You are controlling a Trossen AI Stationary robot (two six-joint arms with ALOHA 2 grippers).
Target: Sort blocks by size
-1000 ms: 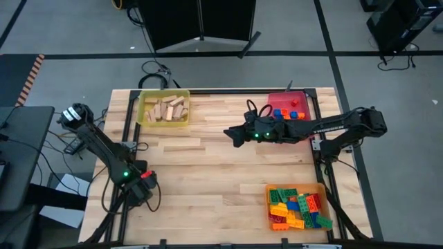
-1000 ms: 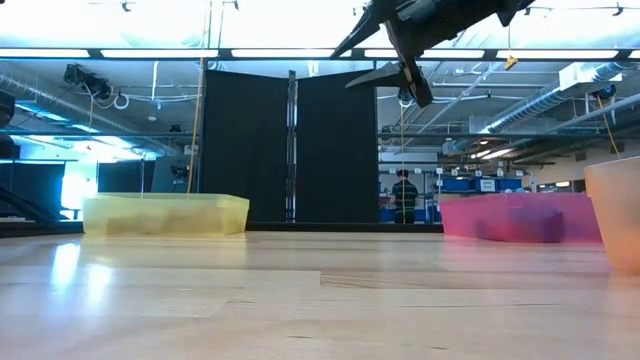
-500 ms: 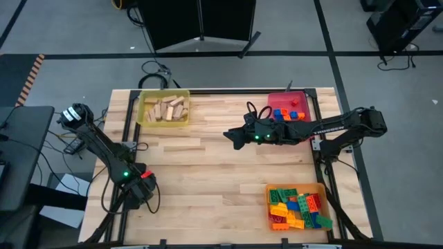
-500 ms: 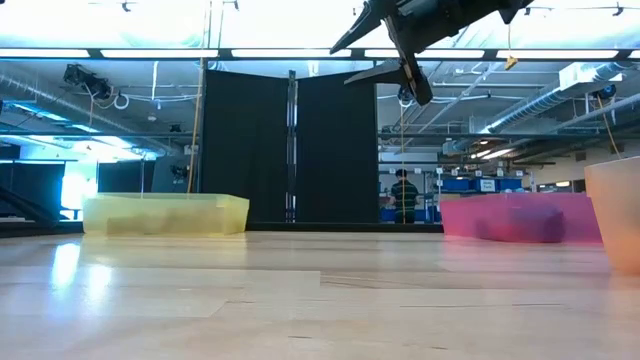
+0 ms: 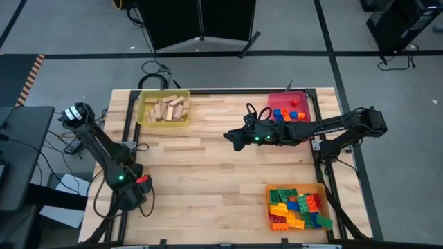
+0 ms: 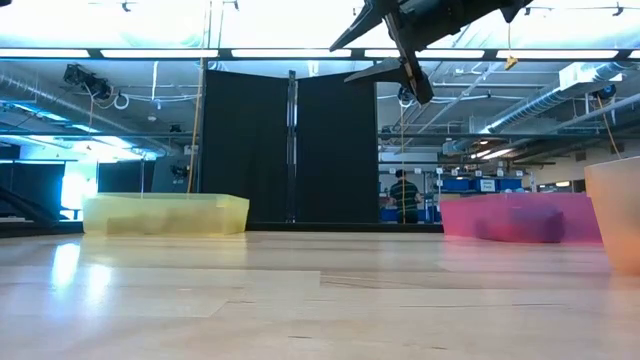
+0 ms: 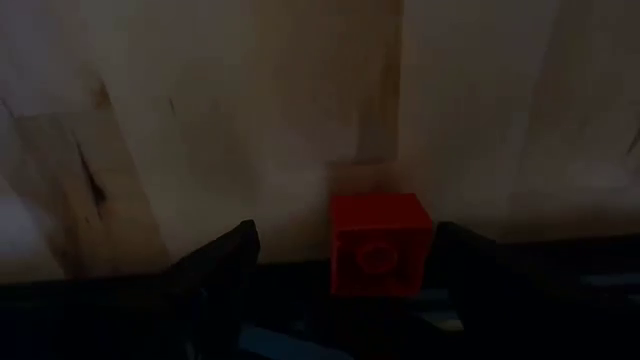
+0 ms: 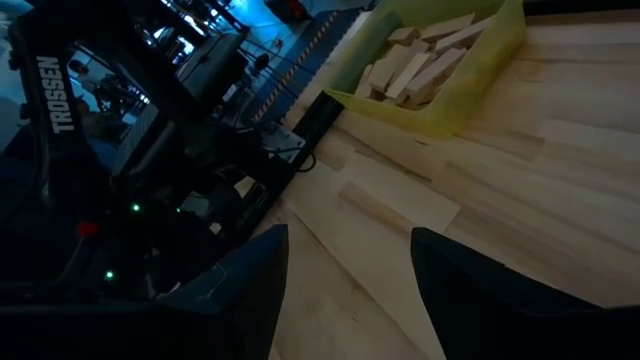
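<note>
A small red block (image 7: 381, 243) shows between the two fingers of my left gripper (image 5: 140, 185), which points down over the table's near left corner. In the high view the block (image 5: 144, 180) is hidden under that gripper. My right gripper (image 5: 232, 135) hangs open and empty high over the middle of the table, slanting toward the left side; its fingers (image 6: 385, 50) show at the top of the low view. Tan wooden blocks (image 5: 165, 108) lie in the yellow tray, red and blue ones (image 5: 287, 113) in the red tray, and several coloured bricks (image 5: 296, 207) in the orange tray. My left gripper has the red block's two opposite sides (image 7: 432, 250) between its fingers, which come from above and point down. The block's hollow underside faces the wrist. The pads stand open around it. The block rests on the wood below.
The yellow tray (image 5: 143, 117) stands at the far left, the red tray (image 5: 273, 99) at the far right, and the orange tray (image 5: 320, 188) at the near right. Bare wooden table (image 5: 208, 180) lies between them. A dark panel stands beyond the far edge.
My left gripper has swung a little toward the table's near left corner.
</note>
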